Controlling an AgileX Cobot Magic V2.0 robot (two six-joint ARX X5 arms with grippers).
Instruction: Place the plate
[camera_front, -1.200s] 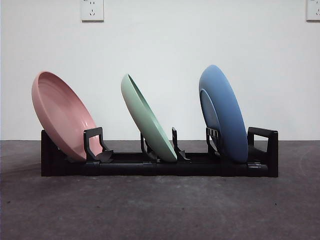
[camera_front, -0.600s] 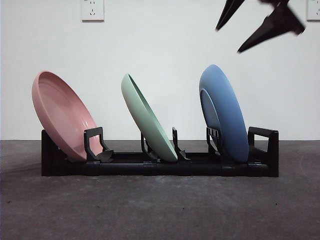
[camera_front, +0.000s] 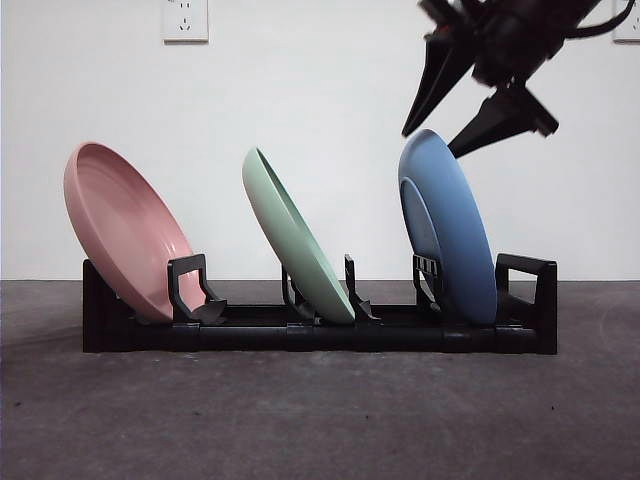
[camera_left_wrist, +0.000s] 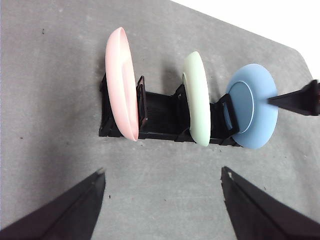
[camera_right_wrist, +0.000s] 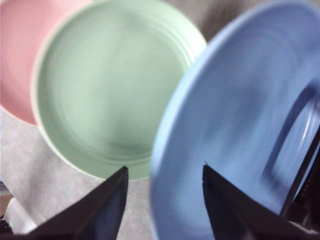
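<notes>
Blue plate (camera_front: 447, 225): glossy, round, raised foot ring, upright with a slight lean in the black rack's (camera_front: 320, 325) end slot. Right tool (camera_front: 432, 140) open, tips on either side of its top rim. Left tool (camera_left_wrist: 162, 180) open, well apart.

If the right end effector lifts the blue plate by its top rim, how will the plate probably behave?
The blue plate looks rigid, so it should keep its shape. Its surface looks smooth, so the rim might slip between the open jaws of the right end effector around it. It stands almost upright in the black rack, so a sideways push could tip it.
</notes>
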